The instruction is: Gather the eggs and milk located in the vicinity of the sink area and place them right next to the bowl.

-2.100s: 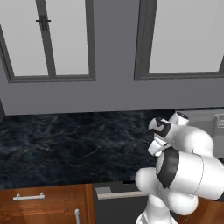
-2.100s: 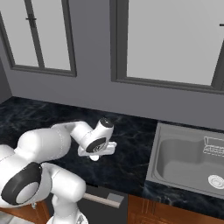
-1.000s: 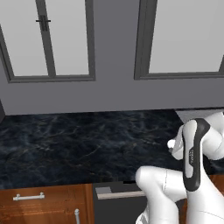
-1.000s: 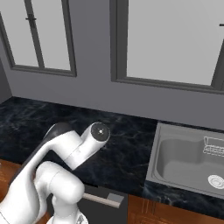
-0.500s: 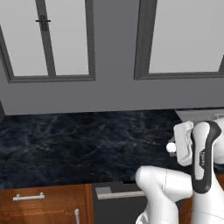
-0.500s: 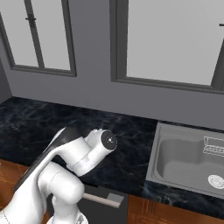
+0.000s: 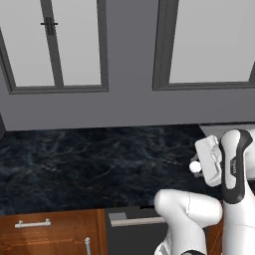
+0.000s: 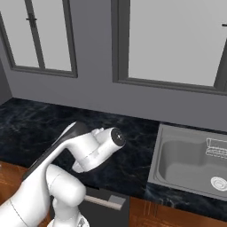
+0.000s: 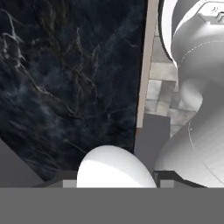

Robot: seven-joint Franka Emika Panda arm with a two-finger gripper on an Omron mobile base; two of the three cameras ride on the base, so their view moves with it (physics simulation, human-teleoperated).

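A pale egg (image 7: 194, 167) sits between the fingers of my gripper (image 7: 199, 167), which is shut on it above the right part of the dark marble counter (image 7: 89, 159). In the hand view the egg (image 9: 116, 168) bulges up between the two finger tips of the gripper (image 9: 116, 181), with the counter (image 9: 65, 78) below it. The grey steel sink (image 8: 177, 170) lies to the right of the arm, apart from it. The milk and the bowl are out of view.
A wire dish rack (image 8: 217, 148) and a round drain (image 8: 218, 182) are in the sink. A wall with windows (image 7: 74, 45) backs the counter. Wooden cabinet fronts with a handle (image 7: 32, 224) run below the counter's front edge (image 9: 142, 78).
The arm's links have swung round and the hand has turned. The egg stays in the jaws at almost the same spot over the counter, a little lower.
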